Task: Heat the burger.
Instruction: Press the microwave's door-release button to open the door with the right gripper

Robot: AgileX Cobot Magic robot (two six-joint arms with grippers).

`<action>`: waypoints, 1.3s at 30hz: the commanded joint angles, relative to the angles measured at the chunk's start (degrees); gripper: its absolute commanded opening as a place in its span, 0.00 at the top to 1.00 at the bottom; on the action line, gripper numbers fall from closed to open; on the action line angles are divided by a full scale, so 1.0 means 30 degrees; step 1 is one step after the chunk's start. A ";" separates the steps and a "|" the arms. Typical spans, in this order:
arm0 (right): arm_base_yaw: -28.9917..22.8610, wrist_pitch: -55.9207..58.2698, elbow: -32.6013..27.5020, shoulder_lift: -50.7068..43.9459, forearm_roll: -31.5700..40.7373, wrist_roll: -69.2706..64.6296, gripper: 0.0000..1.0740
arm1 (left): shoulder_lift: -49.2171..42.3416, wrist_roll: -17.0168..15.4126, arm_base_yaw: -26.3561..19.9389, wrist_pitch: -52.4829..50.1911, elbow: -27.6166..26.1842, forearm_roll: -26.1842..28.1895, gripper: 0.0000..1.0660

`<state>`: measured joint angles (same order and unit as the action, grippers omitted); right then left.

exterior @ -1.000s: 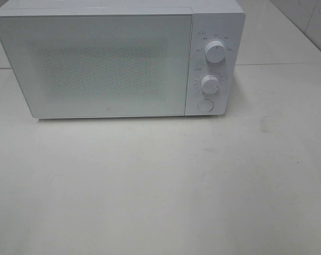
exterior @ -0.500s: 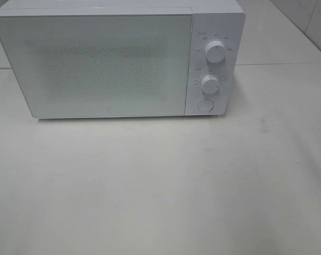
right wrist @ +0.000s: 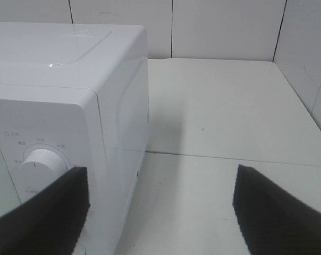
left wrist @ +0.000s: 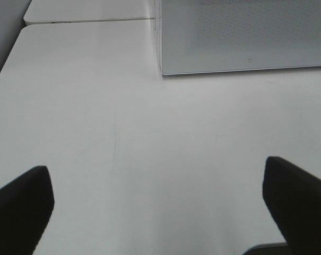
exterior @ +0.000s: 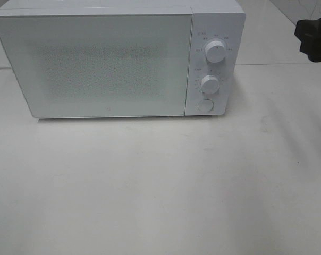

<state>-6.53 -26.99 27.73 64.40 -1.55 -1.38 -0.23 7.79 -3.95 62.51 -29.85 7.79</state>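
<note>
Hanging wide apart with nothing between its jaws, the right gripper (right wrist: 159, 183) sits just beside the control end of the microwave (right wrist: 96, 64), the upper knob (right wrist: 42, 162) showing past one finger. The left gripper (left wrist: 156, 186) is equally spread and empty, low over the table (left wrist: 123, 106) near the door's corner away from the knobs. The door (exterior: 96, 64) is shut, and the burger is in no view; I cannot tell whether it lies behind the frosted panel.

The step looks like a reach for the controls. If the round button (exterior: 205, 105) below the lower knob (exterior: 210, 83) is the target, meet it squarely with one fingertip and push straight in, so the oven does not slide. For a knob, centre the jaws across it, close evenly and twist without pulling. The left arm probably should stay clear of the door's swing
</note>
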 commanded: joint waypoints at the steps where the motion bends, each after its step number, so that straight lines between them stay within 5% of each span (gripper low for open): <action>1: -0.0038 -0.2387 -0.0325 0.0879 -0.0019 0.0229 0.30 | -0.0134 -0.0095 -0.0095 -0.0286 0.0038 0.0095 0.06; 16: -0.5023 -1.0294 -0.2445 0.5997 0.7735 0.5061 0.30 | -0.0134 -0.0095 -0.0095 -0.0286 0.0038 0.0095 0.06; 29: -1.0103 -1.4744 -0.2387 0.9836 1.2013 0.5252 0.30 | -0.0134 -0.0095 -0.0095 -0.0286 0.0038 0.0095 0.06; 39: -1.2223 -1.5814 -0.2368 1.1478 1.4419 0.5233 0.30 | -0.0134 -0.0095 -0.0095 -0.0286 0.0038 0.0095 0.06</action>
<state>-42.80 -69.04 20.63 98.78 41.37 13.69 -0.23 7.79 -3.95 62.51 -29.85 7.79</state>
